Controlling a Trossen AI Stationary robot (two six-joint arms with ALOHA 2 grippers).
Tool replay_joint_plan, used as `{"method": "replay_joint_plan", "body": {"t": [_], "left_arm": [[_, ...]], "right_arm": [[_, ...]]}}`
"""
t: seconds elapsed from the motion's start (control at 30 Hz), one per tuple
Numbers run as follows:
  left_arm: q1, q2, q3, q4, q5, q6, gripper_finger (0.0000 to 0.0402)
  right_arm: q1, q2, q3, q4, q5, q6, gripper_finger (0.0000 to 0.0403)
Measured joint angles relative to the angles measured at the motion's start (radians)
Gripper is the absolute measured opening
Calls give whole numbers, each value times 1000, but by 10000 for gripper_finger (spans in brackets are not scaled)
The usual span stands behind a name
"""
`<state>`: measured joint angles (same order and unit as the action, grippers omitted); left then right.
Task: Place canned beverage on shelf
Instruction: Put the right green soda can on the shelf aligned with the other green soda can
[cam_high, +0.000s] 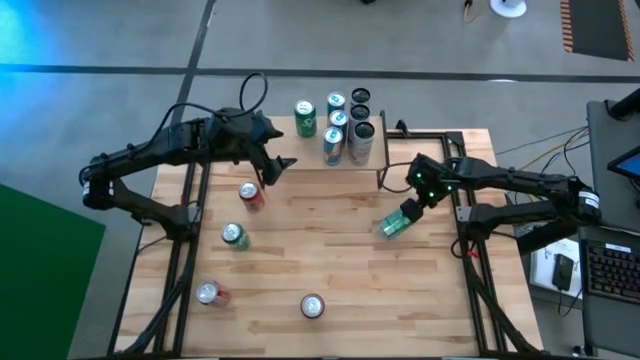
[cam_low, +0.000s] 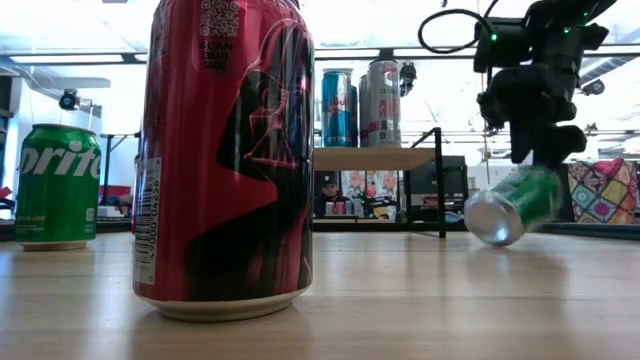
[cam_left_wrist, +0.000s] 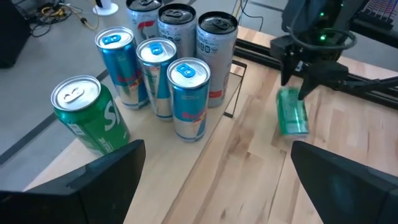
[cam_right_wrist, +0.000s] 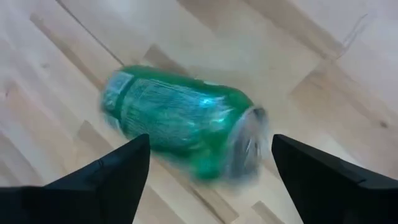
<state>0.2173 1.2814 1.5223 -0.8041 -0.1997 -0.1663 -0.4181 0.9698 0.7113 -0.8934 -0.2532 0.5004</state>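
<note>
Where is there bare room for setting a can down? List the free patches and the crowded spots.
Free: the tabletop between the red can and the tipped green can under the right hand. Crowded: the shelf side, where upright cans cluster beside the left hand.

Both arms are dark, near-black, built of slim jointed links. A thin black cable loops above the left arm (cam_high: 190, 140) at upper left of the high view. The right arm (cam_high: 500, 180), at right, shows small green lights on its wrist housing. Each gripper's fingers are broad, dark wedges.
</note>
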Motion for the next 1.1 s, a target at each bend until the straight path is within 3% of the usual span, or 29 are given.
{"method": "replay_joint_plan", "body": {"t": [0.3, 0.5, 0.67, 0.9, 1.1], "left_arm": [[-1, 3, 0, -1, -1, -5, 389], [-59, 41, -7, 23, 0, -33, 389], [-133, 115, -8, 26, -1, -38, 389], [-180, 206, -9, 26, -2, -79, 389], [-210, 258, -9, 26, -1, -112, 389]], "right_arm": [[14, -22, 0, 34, 17, 78, 322], [71, -35, 0, 43, -9, -98, 322], [189, -38, 0, 74, -19, -272, 322], [365, 16, 0, 239, 150, -549, 323], [391, 149, 36, 249, 229, -712, 342]]}}
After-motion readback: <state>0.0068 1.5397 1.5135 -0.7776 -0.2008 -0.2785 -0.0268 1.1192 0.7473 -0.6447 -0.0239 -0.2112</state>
